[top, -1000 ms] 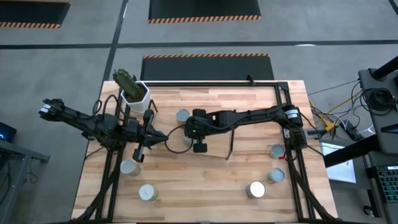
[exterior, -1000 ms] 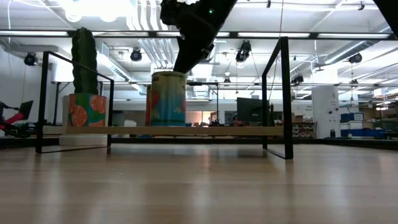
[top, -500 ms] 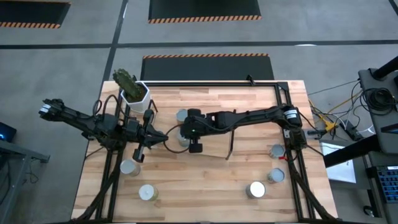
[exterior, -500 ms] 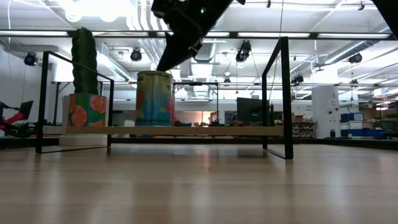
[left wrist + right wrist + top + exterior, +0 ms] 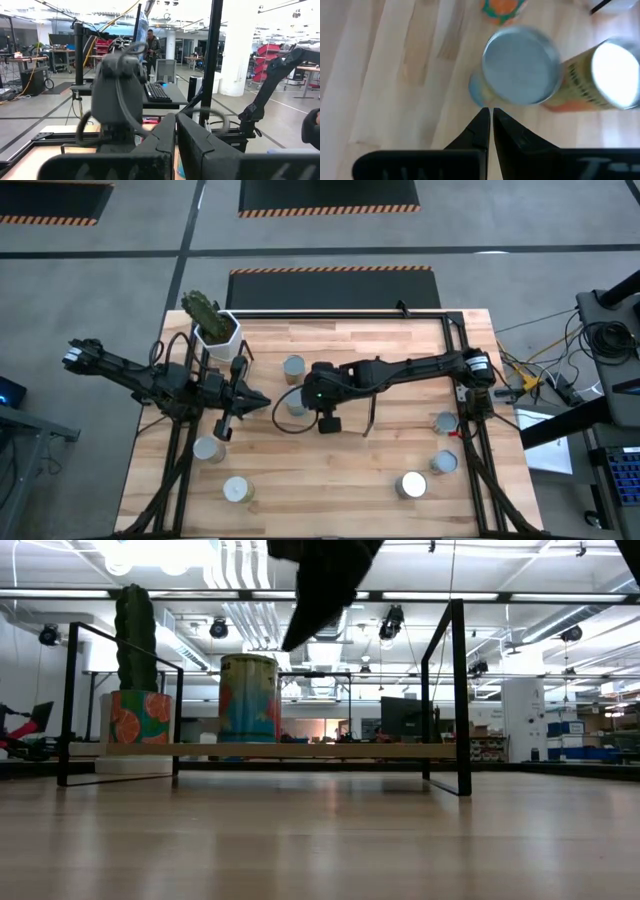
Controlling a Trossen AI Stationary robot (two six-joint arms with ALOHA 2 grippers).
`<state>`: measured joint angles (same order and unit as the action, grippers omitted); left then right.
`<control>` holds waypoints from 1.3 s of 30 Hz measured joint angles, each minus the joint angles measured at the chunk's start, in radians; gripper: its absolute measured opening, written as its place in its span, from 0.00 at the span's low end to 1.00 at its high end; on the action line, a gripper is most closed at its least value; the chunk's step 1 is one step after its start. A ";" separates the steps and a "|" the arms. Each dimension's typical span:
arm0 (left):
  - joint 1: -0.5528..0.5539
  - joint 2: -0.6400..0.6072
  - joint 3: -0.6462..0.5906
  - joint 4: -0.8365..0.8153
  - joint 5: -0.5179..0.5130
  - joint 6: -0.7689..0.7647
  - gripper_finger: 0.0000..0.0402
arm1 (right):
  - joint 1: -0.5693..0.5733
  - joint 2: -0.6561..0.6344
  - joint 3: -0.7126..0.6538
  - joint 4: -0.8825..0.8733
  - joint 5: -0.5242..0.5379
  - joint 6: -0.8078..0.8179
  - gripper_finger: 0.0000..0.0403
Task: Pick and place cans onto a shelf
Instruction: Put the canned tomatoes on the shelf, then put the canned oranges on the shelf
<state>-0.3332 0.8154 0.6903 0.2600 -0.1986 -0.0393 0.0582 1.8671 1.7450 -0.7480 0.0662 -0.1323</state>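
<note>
The shelf (image 5: 300,750) is a low light-wood board with black wire frames (image 5: 450,690) at its ends. Two cans stand in the shelf area: a blue-labelled one (image 5: 290,406), also in the low view (image 5: 248,698) and right wrist view (image 5: 520,65), and one farther back (image 5: 293,366) (image 5: 612,75). My right gripper (image 5: 303,400) (image 5: 292,640) (image 5: 490,120) is shut and empty, just above and to the right of the blue-labelled can. My left gripper (image 5: 262,400) (image 5: 175,122) is shut and empty, on that can's left.
A cactus in a white pot (image 5: 212,325) stands at the far left; an orange-patterned container (image 5: 140,718) shows below it. Two cans (image 5: 208,448) (image 5: 236,490) stand near left. Three cans (image 5: 444,421) (image 5: 444,463) (image 5: 412,485) stand near right.
My right gripper first went toward the table's left edge, and the blue-labelled can went with it along the shelf. The gripper then drew back to the right and up, clear of the can. The can stands upright where it was left.
</note>
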 joint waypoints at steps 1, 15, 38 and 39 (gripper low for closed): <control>0.000 0.000 0.000 0.000 0.000 0.000 0.00 | 0.000 0.000 -0.018 0.010 -0.003 0.000 0.03; 0.000 0.002 0.000 0.000 0.000 -0.006 0.00 | -0.014 0.000 -0.164 0.324 0.046 -0.049 0.03; 0.000 0.005 0.001 -0.016 0.000 -0.007 0.00 | 0.189 -0.103 -0.237 0.290 0.172 0.011 0.03; 0.000 0.009 0.001 -0.015 0.000 -0.007 0.00 | 0.202 -0.115 -0.248 0.301 0.173 0.021 0.03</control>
<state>-0.3332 0.8243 0.6911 0.2451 -0.1986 -0.0463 0.2600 1.7525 1.4966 -0.4471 0.2390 -0.1117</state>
